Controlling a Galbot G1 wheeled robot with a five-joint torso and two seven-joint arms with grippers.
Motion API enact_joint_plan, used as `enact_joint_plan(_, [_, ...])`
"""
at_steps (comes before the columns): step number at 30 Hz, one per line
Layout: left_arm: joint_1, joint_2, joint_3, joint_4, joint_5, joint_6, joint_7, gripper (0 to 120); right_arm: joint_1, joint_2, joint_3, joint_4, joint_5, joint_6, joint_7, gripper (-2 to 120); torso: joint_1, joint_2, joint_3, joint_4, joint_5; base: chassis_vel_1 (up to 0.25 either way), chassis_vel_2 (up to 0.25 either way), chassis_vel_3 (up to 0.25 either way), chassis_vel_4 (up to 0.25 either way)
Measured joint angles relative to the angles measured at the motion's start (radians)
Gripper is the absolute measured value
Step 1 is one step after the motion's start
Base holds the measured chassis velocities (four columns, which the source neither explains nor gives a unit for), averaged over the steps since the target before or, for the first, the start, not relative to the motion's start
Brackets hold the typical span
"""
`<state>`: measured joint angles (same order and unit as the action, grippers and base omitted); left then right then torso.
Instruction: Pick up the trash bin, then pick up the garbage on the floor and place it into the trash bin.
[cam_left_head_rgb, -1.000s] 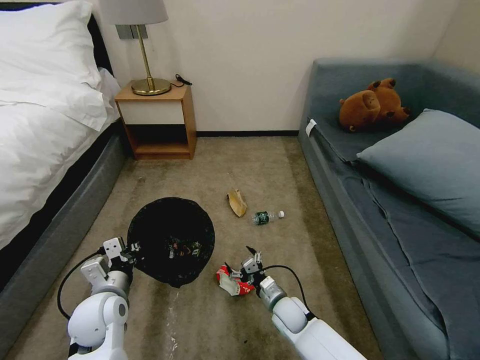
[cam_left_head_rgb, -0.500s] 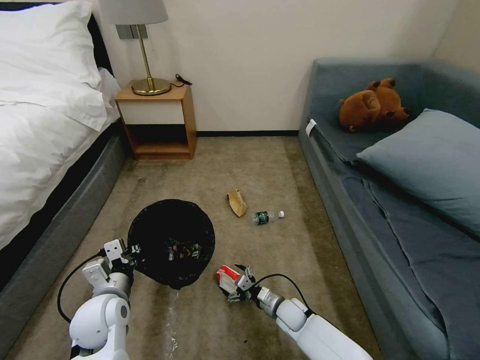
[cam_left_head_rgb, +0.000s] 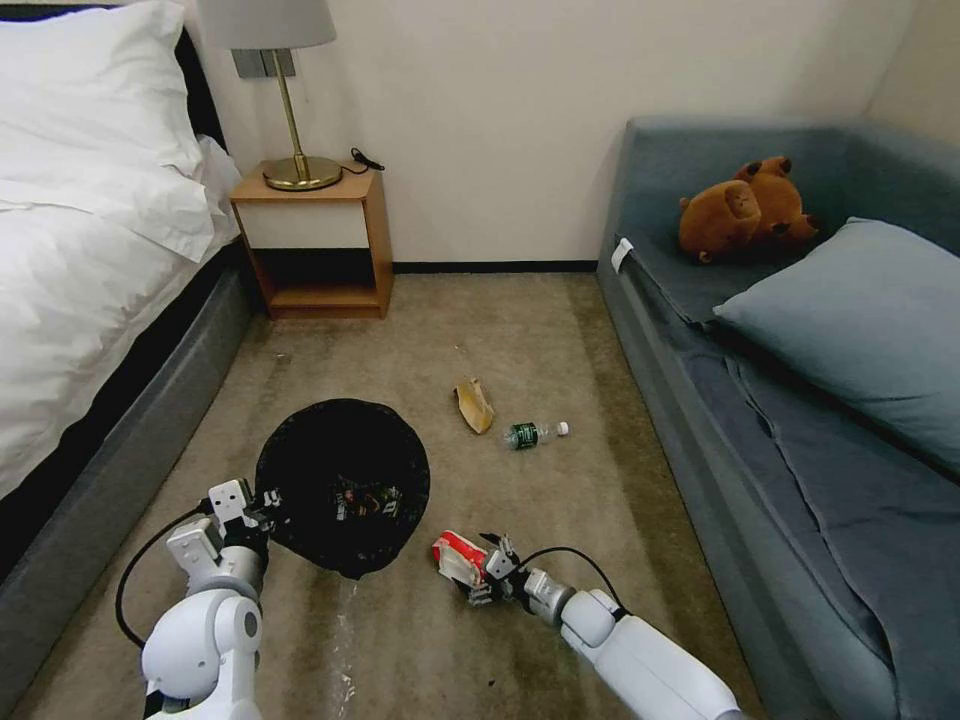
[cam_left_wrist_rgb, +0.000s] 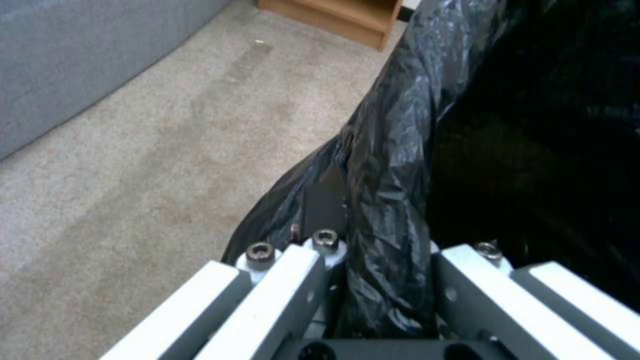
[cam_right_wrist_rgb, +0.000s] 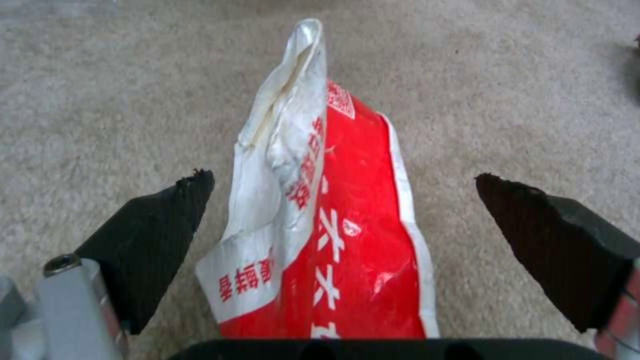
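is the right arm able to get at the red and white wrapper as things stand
Probably yes. The right claw is open and low over the carpet, with the red-and-white wrapper lying between its fingers and nothing in between. The left claw grips the trash bin rim, off to the side.

bare carpet (cam_left_head_rgb: 560, 340) lies open, seemingly, between bed (cam_left_head_rgb: 70, 300) and sofa (cam_left_head_rgb: 800, 420).

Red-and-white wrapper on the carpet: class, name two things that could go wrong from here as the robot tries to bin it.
1. The right pincer is open around the red-and-white wrapper, which lies flat on the carpet; closing might only pinch a thin fold that slips out.
2. The left pincer grips just the black bag at the trash bin rim; the liner could pull loose.
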<state>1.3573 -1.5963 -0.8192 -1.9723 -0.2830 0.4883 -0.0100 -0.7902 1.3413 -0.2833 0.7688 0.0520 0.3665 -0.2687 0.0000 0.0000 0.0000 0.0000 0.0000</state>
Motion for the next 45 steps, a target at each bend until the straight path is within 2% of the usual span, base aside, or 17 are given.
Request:
enact_joint_plan(3, [-0.001,-0.001,0.002,0.003,0.001,-0.002,0.000,1,0.000,0.001,0.007,-0.003,-0.002,0.008,-0.006,93,0.000,0.000,0.000,0.0000,0.0000,0.000,0.000,0.000,0.000])
enact_joint_plan(6, [-0.002,-0.002,0.003,0.006,0.001,-0.006,0.001,1,-0.004,0.002,0.023,-0.003,-0.004,0.012,-0.005,77,0.000,0.000,0.000,0.0000,0.0000,0.000,0.000,0.000,0.000])
enact_joint_plan(7, [-0.002,-0.002,0.003,0.006,0.001,-0.006,0.001,1,-0.004,0.002,0.023,-0.003,-0.004,0.012,-0.005,77,0.000,0.000,0.000,0.0000,0.0000,0.000,0.000,0.000,0.000])
enact_joint_plan(9, [-0.004,0.000,0.002,0.010,0.001,-0.009,0.002,1,-0.007,0.007,0.037,-0.003,-0.002,0.012,0.001,67,0.000,0.000,0.000,0.0000,0.0000,0.000,0.000,0.000,0.000])
enact_joint_plan(10, [-0.004,0.000,0.002,0.010,0.001,-0.009,0.002,1,-0.007,0.007,0.037,-0.003,-0.002,0.012,0.001,67,0.000,0.000,0.000,0.0000,0.0000,0.000,0.000,0.000,0.000])
enact_joint_plan(13, [-0.006,0.001,0.001,0.012,0.001,-0.011,0.002,1,-0.012,0.008,0.041,0.000,-0.004,0.013,0.004,54,0.000,0.000,0.000,0.0001,0.0000,0.000,0.000,0.000,0.000])
enact_joint_plan(14, [-0.006,0.001,0.001,0.012,0.001,-0.011,0.002,1,-0.012,0.008,0.041,0.000,-0.004,0.013,0.004,54,0.000,0.000,0.000,0.0001,0.0000,0.000,0.000,0.000,0.000])
enact_joint_plan(16, [-0.010,0.001,-0.001,0.013,0.011,-0.011,0.001,1,-0.016,0.009,0.044,0.000,-0.009,0.014,0.009,42,0.000,0.000,0.000,-0.0001,0.0000,0.000,0.000,0.000,0.000])
enact_joint_plan(17, [-0.010,0.001,-0.001,0.013,0.011,-0.011,0.001,1,-0.016,0.009,0.044,0.000,-0.009,0.014,0.009,42,0.000,0.000,0.000,-0.0001,0.0000,0.000,0.000,0.000,0.000])
enact_joint_plan(20, [-0.012,0.004,-0.005,0.018,0.014,-0.012,-0.001,1,-0.018,0.010,0.047,-0.001,-0.012,0.014,0.011,33,0.000,0.000,0.000,0.0000,0.0000,0.000,0.000,0.000,0.000])
enact_joint_plan(22, [-0.012,0.006,-0.006,0.021,0.015,-0.012,-0.003,1,-0.019,0.010,0.048,-0.003,-0.015,0.015,0.012,22,0.000,0.000,0.000,0.0000,0.0000,0.000,0.000,0.000,0.000])
enact_joint_plan(23, [-0.012,0.006,-0.006,0.021,0.015,-0.012,-0.003,1,-0.019,0.010,0.048,-0.003,-0.015,0.015,0.012,22,0.000,0.000,0.000,0.0000,0.0000,0.000,0.000,0.000,0.000])
enact_joint_plan(25, [-0.014,0.004,-0.004,0.021,0.015,-0.012,-0.003,1,-0.020,0.010,0.051,-0.005,-0.016,0.016,0.014,10,0.000,0.000,0.000,0.0000,0.0000,0.000,0.000,0.000,0.000])
enact_joint_plan(26, [-0.014,0.004,-0.004,0.021,0.015,-0.012,-0.003,1,-0.020,0.010,0.051,-0.005,-0.016,0.016,0.014,10,0.000,0.000,0.000,0.0000,0.0000,0.000,0.000,0.000,0.000])
enact_joint_plan(28, [-0.015,0.004,-0.001,0.025,0.015,-0.013,-0.003,1,-0.021,0.011,0.054,-0.006,-0.017,0.017,0.015,0,0.000,0.000,0.000,0.0000,0.0000,0.000,0.000,0.000,0.000])
enact_joint_plan(38, [-0.020,0.003,0.001,0.039,0.015,-0.015,-0.008,1,-0.009,0.013,0.082,0.010,-0.006,0.027,0.017,0,0.000,0.000,0.000,0.0001,0.0000,0.000,0.000,0.000,0.000])
enact_joint_plan(45, [-0.042,0.007,0.003,0.062,0.013,-0.015,-0.009,1,0.046,0.012,0.155,0.018,0.037,0.032,0.045,0,0.000,0.000,0.000,-0.0001,0.0002,0.000,0.000,0.000,0.000])
